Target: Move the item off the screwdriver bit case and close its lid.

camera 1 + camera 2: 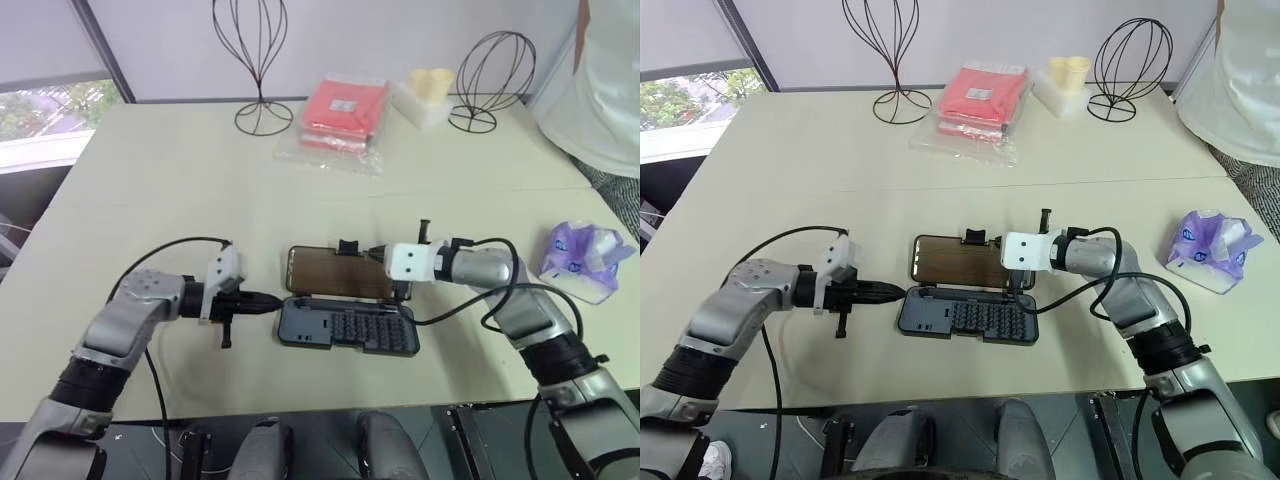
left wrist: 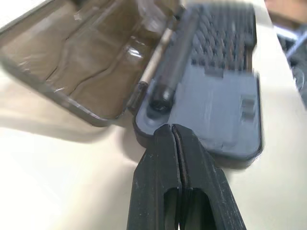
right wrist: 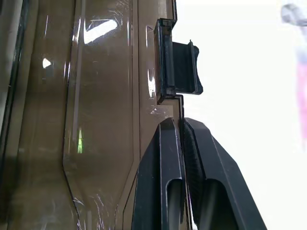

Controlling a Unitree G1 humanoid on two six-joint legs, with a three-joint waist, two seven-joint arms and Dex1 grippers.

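The screwdriver bit case [image 1: 345, 325] lies open at the table's front middle, its dark grey-blue tray holding rows of bits. Behind the tray the brown lid [image 1: 338, 272] is folded back, with its black latch tab [image 3: 180, 67] on the far edge. My right gripper [image 3: 181, 122] is shut on the lid's rim close to that tab, at the lid's right end [image 1: 400, 290]. My left gripper [image 1: 268, 301] is shut and empty, its tip at the tray's left end [image 2: 171, 128]. The item, a purple-and-white pack [image 1: 585, 258], rests on the table far to the right of the case.
A red packet in clear wrap [image 1: 343, 112] lies at the back middle between two wire stands [image 1: 252, 70] [image 1: 492, 78]. A white box with a cream cup [image 1: 428, 95] sits beside the right stand. A person [image 1: 605, 80] stands at the far right corner.
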